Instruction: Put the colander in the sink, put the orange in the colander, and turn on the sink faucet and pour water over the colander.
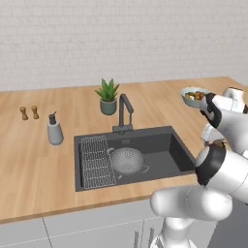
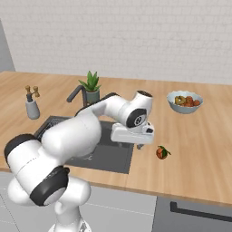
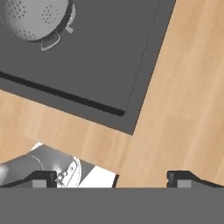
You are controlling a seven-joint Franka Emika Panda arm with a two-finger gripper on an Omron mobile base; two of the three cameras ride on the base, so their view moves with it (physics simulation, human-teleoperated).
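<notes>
While we are looking forward over the white arm, we are seeing our gripper [image 3: 111, 177] hanging above the wooden counter [image 2: 195, 149], just off the sink's right edge. From the hand view, its two dark fingertips [image 3: 41, 178] are standing wide apart with nothing between them, bare wood showing beneath.

Just to the gripper's right, from the right base view, the orange [image 2: 161, 152] is sitting on the counter, small, round and bright with a dark spot and a bit of green at one side. It is lying near the gripper, apart from it, and outside the sink.

Moving on, we are seeing the sink [image 1: 167, 145], a dark grey rectangular basin set into the counter. The colander [image 1: 127, 160] is sitting upright on the basin floor, a silver bowl dotted with holes. It is touching or just beside the wire grid rack [image 1: 97, 162], which is lying along the left part of the basin.

Behind the basin, the sink faucet [image 1: 124, 112] is standing upright with its spout angled over the sink. Left of it, a grey soap dispenser [image 1: 54, 130] is standing on the counter, and two small wooden shakers [image 1: 29, 113] are standing farther left. A potted plant [image 1: 108, 96] is sitting just behind the faucet. Far to the right, a pale fruit bowl [image 2: 184, 101] holding small mixed fruits is resting near the white brick wall [image 1: 121, 38].
</notes>
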